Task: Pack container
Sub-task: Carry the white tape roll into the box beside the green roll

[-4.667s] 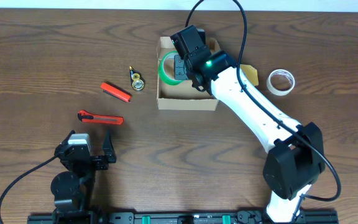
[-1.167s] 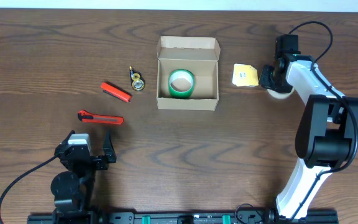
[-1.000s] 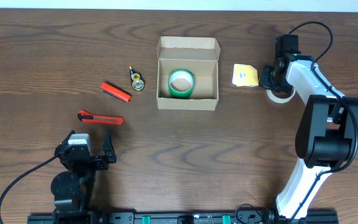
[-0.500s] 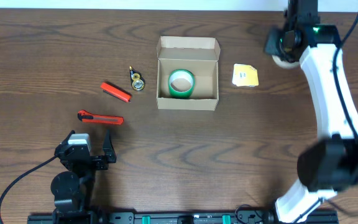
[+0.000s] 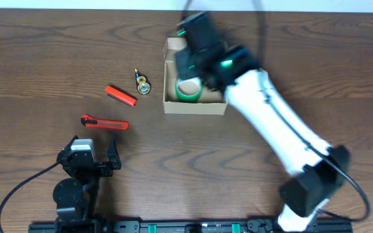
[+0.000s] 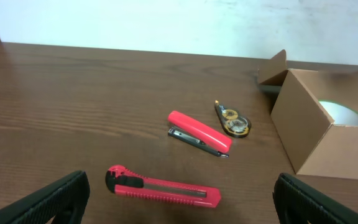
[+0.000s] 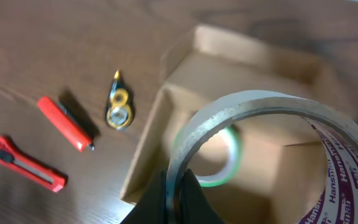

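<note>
Brown cardboard forms the small rectangular container. In the overhead view it stands open on the dark wooden counter, toward the far side near the middle, with its flap lid folded back at the far edge. A green tape roll lies flat on its floor. The white right arm reaches diagonally across the counter, and its blurred black head covers the container's far right part. Left of the container, near it but apart, lies a small yellow-and-black correction-tape dispenser. Further left is a red stapler, and nearer the front a red utility knife. The black left arm sits folded at the front left.

From the left wrist, the left gripper is spread wide, with its two black fingers at the bottom corners. It holds nothing, and the knife lies on the counter ahead. The stapler and dispenser lie beyond it. The container stands at the right, plain-sided, with a flap sticking up at its far corner and the green roll's rim showing over the wall.

From the right wrist, the right gripper is pressed together on the band of a white tape roll with purple lettering. The roll is held tilted above the open container, and the green roll shows blurred inside.
</note>
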Controlling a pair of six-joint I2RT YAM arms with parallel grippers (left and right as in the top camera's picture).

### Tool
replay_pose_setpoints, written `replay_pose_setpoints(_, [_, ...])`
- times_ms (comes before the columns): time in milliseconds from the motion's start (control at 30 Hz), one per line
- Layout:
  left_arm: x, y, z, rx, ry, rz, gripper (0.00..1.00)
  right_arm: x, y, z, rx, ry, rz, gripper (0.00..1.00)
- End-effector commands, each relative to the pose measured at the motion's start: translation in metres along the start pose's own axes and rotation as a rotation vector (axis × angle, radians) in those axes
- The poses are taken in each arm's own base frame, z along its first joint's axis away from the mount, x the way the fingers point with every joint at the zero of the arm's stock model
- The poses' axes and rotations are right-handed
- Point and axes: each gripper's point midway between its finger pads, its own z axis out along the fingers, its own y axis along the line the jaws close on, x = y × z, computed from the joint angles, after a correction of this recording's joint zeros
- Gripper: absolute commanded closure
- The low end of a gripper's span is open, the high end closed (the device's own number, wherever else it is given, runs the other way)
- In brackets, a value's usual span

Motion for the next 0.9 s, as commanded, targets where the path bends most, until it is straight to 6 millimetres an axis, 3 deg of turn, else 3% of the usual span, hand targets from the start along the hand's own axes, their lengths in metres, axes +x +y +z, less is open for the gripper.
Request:
replay_pose_setpoints(0, [0.013, 0.003, 0.003, -0.012, 0.026, 0.004, 0.05, 0.011, 0.009, 0.018, 0.065, 0.008, 0.007, 0.99])
replay_pose_setpoints(200, [0.013, 0.003, 0.003, -0.012, 0.026, 0.004, 0.05, 0.041, 0.012, 0.052, 0.100, 0.103, 0.059, 0.99])
replay_pose_setpoints(600, [0.013, 0.003, 0.003, -0.012, 0.026, 0.004, 0.05, 0.068, 0.007, 0.098, 0.137, 0.184, 0.048, 0.99])
replay_pose_setpoints(867, [0.013, 0.003, 0.003, -0.012, 0.026, 0.004, 0.05, 0.063, -0.005, 0.107, 0.150, 0.170, 0.073, 0.99])
